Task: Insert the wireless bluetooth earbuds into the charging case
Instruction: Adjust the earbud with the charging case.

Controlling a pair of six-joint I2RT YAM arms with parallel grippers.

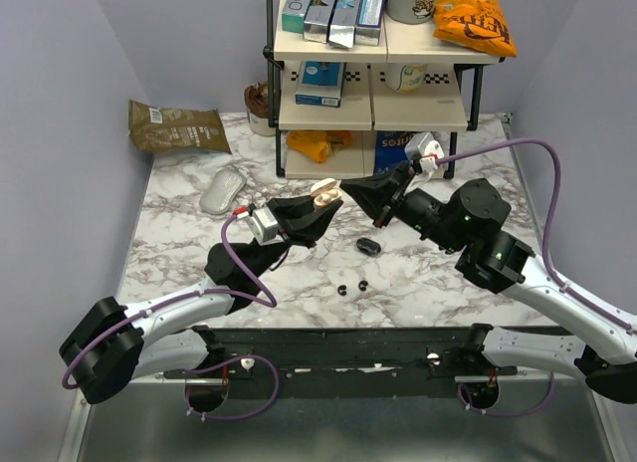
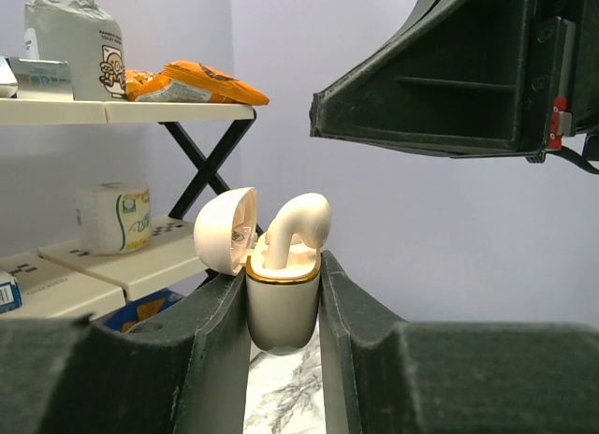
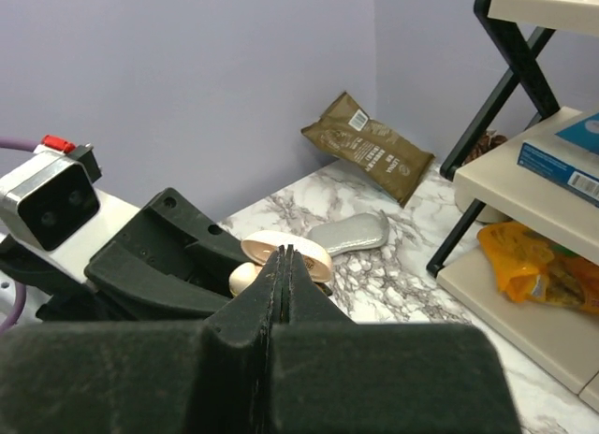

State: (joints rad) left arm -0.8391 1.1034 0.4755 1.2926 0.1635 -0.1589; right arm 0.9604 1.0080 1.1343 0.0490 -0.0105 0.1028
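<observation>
**Q:** Centre of the top view: what's held?

**A:** My left gripper [image 1: 323,205] clamps the open case [image 2: 283,312], with one earbud [image 2: 299,226] standing proud in it. My right gripper [image 3: 284,266], shut and empty, hangs close by. Two black buds [image 1: 343,289] lie lower, on the table [image 1: 448,283]. Next, probably: reach down to the table.

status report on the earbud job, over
Left gripper shut on cream charging case, lid open, cream earbud standing in it. Right gripper shut, empty, close by. Two tiny glossy black buds on marble table.

Little legible (shelf boxes [image 1: 343,9] print mostly too blurred).
</observation>
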